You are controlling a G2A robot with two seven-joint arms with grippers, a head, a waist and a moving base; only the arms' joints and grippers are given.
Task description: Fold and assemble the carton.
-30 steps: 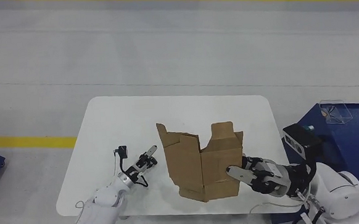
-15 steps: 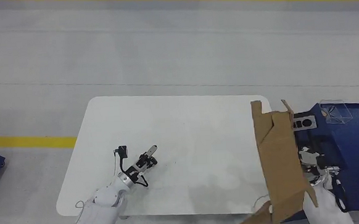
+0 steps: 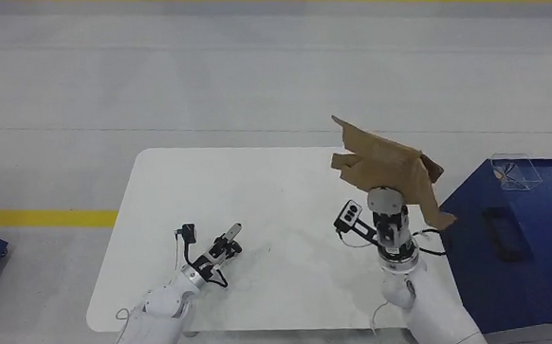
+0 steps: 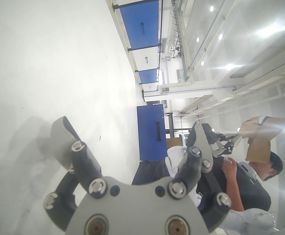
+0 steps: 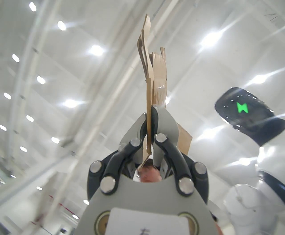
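White table (image 3: 162,179) with rounded corners sits in the middle of the top view, on a pale grey floor with a yellow line (image 3: 41,220) running off the left edge and a blue cabinet (image 3: 518,243) at the right edge. The carton (image 3: 389,160) isn't on the table at all: it's up in the air at centre right of the top view, over the table's right side. It's a crumpled brown sheet with flaps sticking out at odd angles. The right gripper (image 5: 149,115) has its fingers clamped tight on one edge of it. In the right wrist view the cardboard runs edge-on between the pads and rises away from them toward the ceiling lights. The left gripper (image 3: 231,236) is way over in the lower left of the top view, low over the table and well apart from the carton, with its fingers spread wide and nothing between them. As for writing, there's not much to go on. The blue panels (image 4: 142,26) in the room behind, seen from the left wrist, carry small dark marks. A white label (image 5: 142,222) sits on the base of the right gripper, and its dark mark is cut off at the frame edge, so it's unreadable.
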